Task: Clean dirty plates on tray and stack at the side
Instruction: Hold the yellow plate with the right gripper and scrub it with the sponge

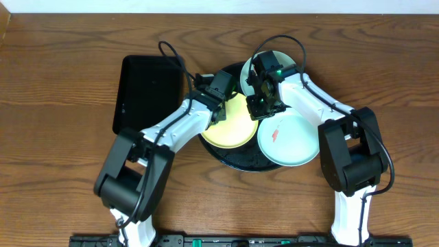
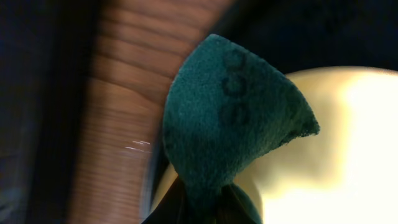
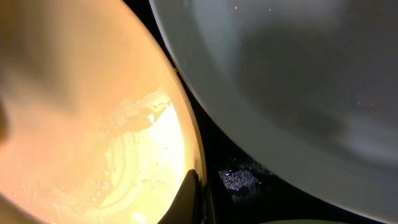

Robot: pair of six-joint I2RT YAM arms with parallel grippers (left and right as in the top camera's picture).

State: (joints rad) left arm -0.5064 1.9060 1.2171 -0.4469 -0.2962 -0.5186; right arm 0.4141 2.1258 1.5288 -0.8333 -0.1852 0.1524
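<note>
Yellow plate [image 1: 236,130] lies left of centre on round black tray [image 1: 233,159], left gripper [image 1: 223,110] clamped on green cloth [image 2: 230,118] over its upper-left rim, right gripper [image 1: 264,104] at its right rim beside smeared mint plate [image 1: 291,140], fingers shut.

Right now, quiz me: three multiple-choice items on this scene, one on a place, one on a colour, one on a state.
1. The red-smeared plate lies: A on the round tray; B on a shelf; C in a sink.
2. The cloth is: A white; B green; C red.
3. The left gripper is: A open; B out of view; C shut on the cloth.
Answers: 1 A, it rests on the black tray; 2 B, dark green in the wrist view; 3 C, cloth bunched between its fingers.
</note>
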